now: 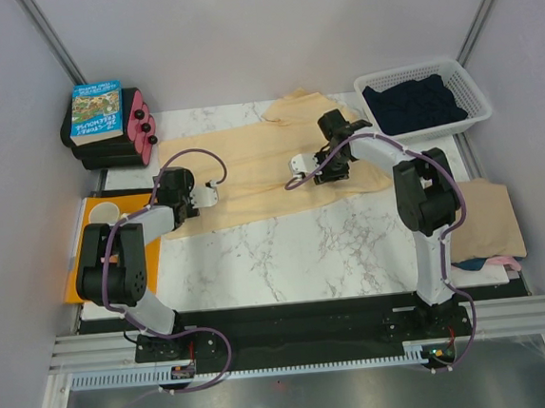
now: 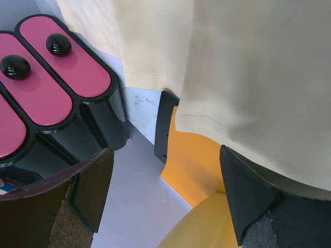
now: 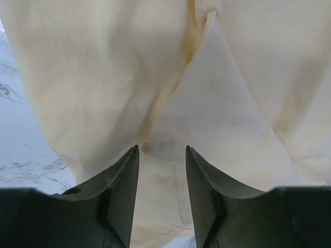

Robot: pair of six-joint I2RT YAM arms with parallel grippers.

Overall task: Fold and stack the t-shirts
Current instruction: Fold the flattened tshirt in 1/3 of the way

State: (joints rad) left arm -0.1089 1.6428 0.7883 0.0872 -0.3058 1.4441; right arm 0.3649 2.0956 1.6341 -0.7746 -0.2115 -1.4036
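Orange flat sheet [image 1: 80, 278] at the left edge of the marble counter [image 1: 286, 250], partly under the left arm. Behind it, black containers with pink lids [image 1: 123, 131] lying on their sides, with a book [image 1: 97, 111] on top. Left pincer [image 2: 165, 155]: jaws spread wide with nothing between them, set at the left hem of the pale yellow t-shirt [image 1: 251, 172]; the hem lies against one finger [image 2: 253, 196]. This t-shirt is spread, creased, across the rear middle of the counter. Right pincer [image 3: 162, 152]: jaws partly apart, poised over the shirt's right half, with cloth beneath but none pinched. White basket [image 1: 469, 101] at rear right, with the dark navy t-shirt [image 1: 415, 104] inside. Tan t-shirt [image 1: 491, 213] folded at the right edge, on top of a pink t-shirt [image 1: 507, 260] of which only an edge shows.
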